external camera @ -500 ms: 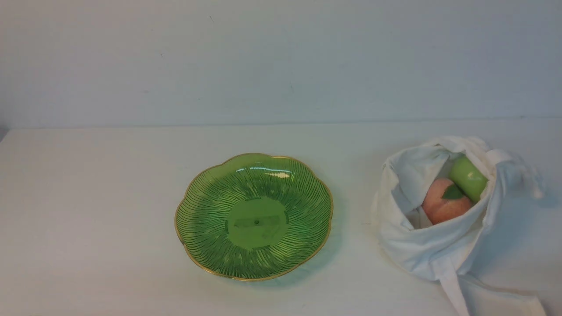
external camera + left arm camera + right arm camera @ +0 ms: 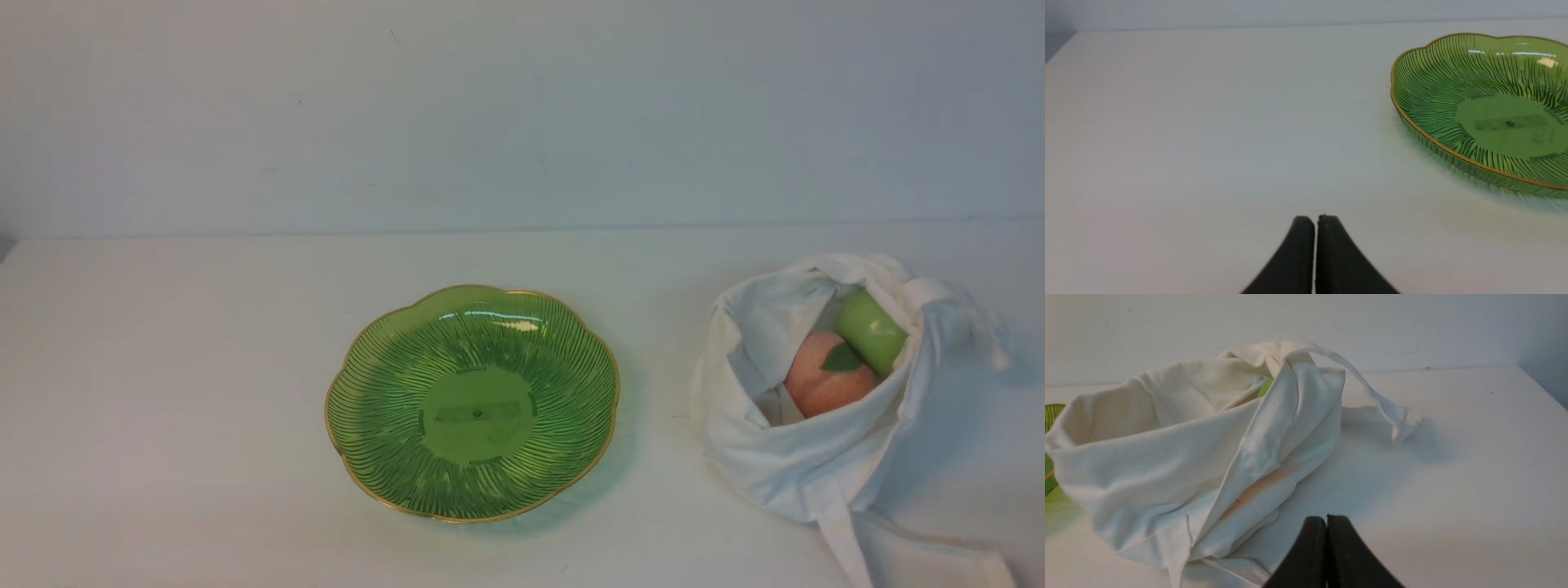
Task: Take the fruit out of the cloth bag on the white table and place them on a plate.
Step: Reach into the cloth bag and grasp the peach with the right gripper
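The white cloth bag (image 2: 816, 457) lies open on the white table (image 2: 163, 408) at the right. Inside it rest a pink peach (image 2: 820, 384) with a dark leaf and a light green apple (image 2: 872, 331) behind it. The green scalloped plate (image 2: 375, 408) with a gold rim sits empty at the table's middle. Neither arm shows in the front view. My left gripper (image 2: 1315, 218) is shut over bare table, short of and beside the plate (image 2: 1425, 81). My right gripper (image 2: 1326, 518) is shut, holding nothing, just in front of the bag (image 2: 1167, 457), where a sliver of apple (image 2: 1266, 387) peeks out.
One flat strap handle (image 2: 841, 539) trails toward the front edge; another (image 2: 1372, 396) loops out behind the bag. A pale wall (image 2: 522, 114) closes off the far side of the table.
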